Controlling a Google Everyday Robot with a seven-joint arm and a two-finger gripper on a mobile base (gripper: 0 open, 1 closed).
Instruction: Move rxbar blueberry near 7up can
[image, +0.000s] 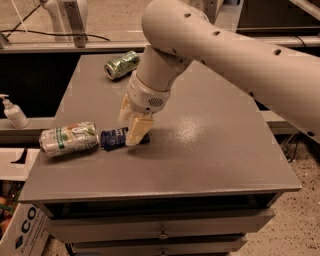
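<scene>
The rxbar blueberry (114, 138), a flat dark navy bar with pale lettering, lies on the grey table top (210, 150). Its left end lies right next to the 7up can (69, 139), a dented white can with a green band lying on its side near the table's left edge. My gripper (132, 126) hangs from the large pale arm and stands over the bar's right end, which its cream fingers (138, 130) cover.
An all-green shiny can (121, 64) lies on its side at the far left of the table. A white pump bottle (13, 113) stands on a ledge to the left. A cardboard box (20, 230) sits on the floor at lower left. Drawers run under the table's front edge.
</scene>
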